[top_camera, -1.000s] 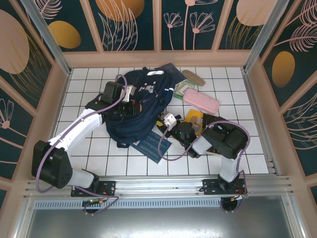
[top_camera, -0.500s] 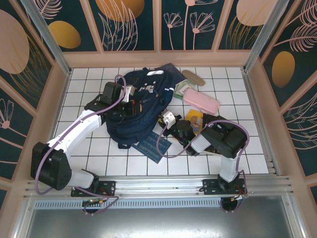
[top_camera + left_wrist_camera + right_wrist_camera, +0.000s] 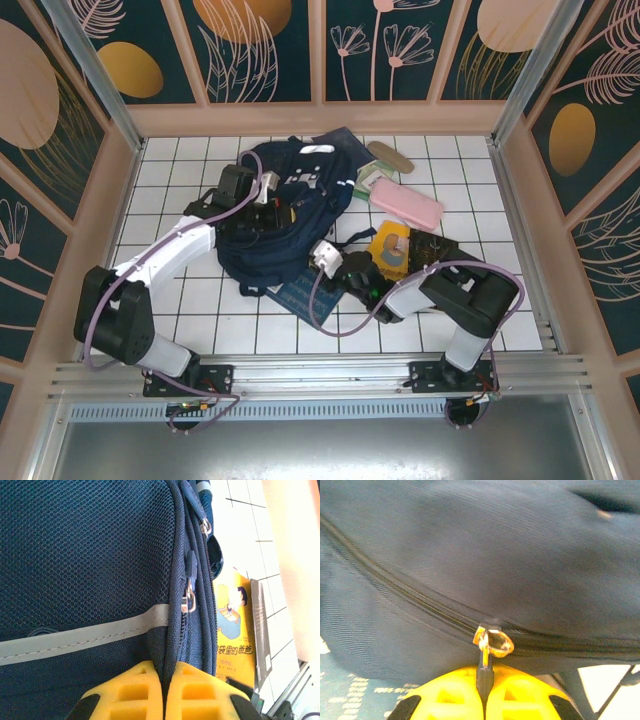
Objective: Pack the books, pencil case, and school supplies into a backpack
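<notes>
You had the left gripper (image 3: 164, 675) pressed together on a fold of the backpack (image 3: 290, 200) beside its zipper track, left of centre in the overhead frame, apparently to anchor the fabric. Your right gripper (image 3: 484, 681) pinched the dark zipper pull (image 3: 484, 665) at the bag's lower right edge. That was probably to draw the zip open, since the yellow book (image 3: 388, 243) and pink pencil case (image 3: 405, 205) lay outside, right of centre.

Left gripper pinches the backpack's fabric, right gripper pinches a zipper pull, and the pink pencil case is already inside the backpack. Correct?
Not quite. The pencil case lies outside on the table, right of the backpack, as the top view shows. The left gripper on fabric and right gripper on the zipper pull are correct.
</notes>
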Robot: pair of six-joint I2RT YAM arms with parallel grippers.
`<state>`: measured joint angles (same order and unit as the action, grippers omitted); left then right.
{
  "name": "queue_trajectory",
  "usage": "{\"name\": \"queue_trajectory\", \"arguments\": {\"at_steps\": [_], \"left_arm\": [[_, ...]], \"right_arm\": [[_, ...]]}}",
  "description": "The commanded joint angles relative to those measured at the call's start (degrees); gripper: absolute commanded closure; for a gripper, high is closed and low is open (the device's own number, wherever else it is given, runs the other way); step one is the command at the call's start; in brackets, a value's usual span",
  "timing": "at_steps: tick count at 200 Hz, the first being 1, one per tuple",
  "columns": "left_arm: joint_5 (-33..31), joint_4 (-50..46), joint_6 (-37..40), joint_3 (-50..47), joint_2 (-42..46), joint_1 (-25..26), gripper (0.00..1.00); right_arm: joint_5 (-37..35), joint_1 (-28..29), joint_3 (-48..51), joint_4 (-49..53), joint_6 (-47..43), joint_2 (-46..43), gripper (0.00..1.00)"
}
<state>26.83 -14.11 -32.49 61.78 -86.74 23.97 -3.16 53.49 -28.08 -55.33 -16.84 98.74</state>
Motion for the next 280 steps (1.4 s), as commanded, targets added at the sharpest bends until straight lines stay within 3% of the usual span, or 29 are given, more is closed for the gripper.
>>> {"name": "queue_trajectory", "arguments": {"at_steps": [1,49,109,130,147,163,190,226,253,280], "left_arm": [[2.47,11.36,-4.32,2.22,-1.14,0.16,1.00],[3.27,17.26,-9.48,0.14,-3.41,2.26,1.00],[3.29,36.30,-25.95,-5.70,-5.86,3.63,1.00],[4.17,36.97,-25.93,-3.44,-7.71,3.96,1.00],[-0.43,29.57,-20.36,-1.11,-6.20,3.98,0.69],[-6.50,20.46,-12.23,1.88,-3.34,3.77,0.53],[-15.89,8.16,-3.18,5.38,1.08,1.06,0.46],[-23.38,4.53,-4.60,2.25,4.32,-6.91,0.33],[-27.68,1.29,-7.90,3.46,-1.67,-11.69,0.18],[-28.67,-2.70,-10.63,7.66,-12.03,-13.74,0.17]], "right_arm": [[0.17,3.11,-3.83,4.54,-1.72,-0.58,1.00],[0.48,5.82,-11.44,11.05,0.11,2.63,1.00],[2.04,6.78,-18.56,19.03,1.58,5.21,1.00],[2.02,7.41,-18.23,18.89,2.61,5.12,1.00],[2.07,6.86,-15.97,17.13,3.81,3.83,1.00],[4.73,5.68,-13.57,16.40,4.66,1.74,1.00],[7.58,3.24,-9.53,15.36,5.17,-2.07,1.00],[11.27,-0.26,-4.98,15.21,5.43,-6.06,1.00],[12.45,-2.28,-2.23,14.36,6.17,-8.31,1.00],[12.37,-3.57,-1.30,14.50,6.61,-9.67,1.00]]}}
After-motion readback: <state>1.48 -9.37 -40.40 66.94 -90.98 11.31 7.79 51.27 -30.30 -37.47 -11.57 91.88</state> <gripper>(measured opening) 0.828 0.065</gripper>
